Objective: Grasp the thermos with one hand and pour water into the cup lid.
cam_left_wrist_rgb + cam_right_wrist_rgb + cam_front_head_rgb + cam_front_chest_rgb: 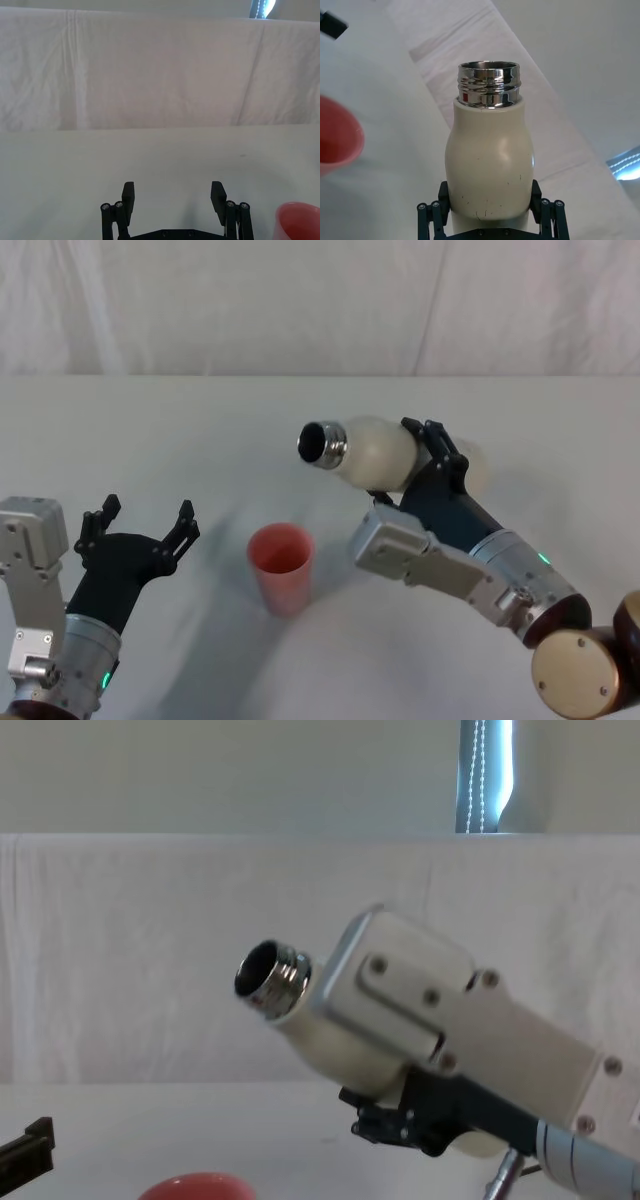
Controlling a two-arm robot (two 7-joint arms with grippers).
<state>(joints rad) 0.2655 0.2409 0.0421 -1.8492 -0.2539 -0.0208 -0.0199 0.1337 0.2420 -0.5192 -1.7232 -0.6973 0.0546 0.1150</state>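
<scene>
**While tilted above the table, thermos sits clamped in right gripper, cup lid below**

No brand, label or writing readable on anything. Cream-white cylindrical thermos with shiny threaded chrome neck (372,452) is held off the white-clothed table (200,430), tipped so its open mouth points toward robot's left and slightly up. Black two-jaw right gripper (440,462) clamps the body, one jaw each side; bottle base shows just past the jaws in head view, cut off at frame edge in right wrist view. Small dark scuffs on the bottle's lower body. No stream seen at the mouth; can't tell what's inside. Right forearm reaches in from lower right, angled forward and left.

Small round coral-red cup lid (281,566) stands upright on the table, nearer the robot than the mouth, a bit left of it, between the two grippers. Cut off in chest and both wrist views.

Black left gripper (140,525) hovers at lower left, fingers spread wide, gripping nothing, well apart from the cup lid.
</scene>
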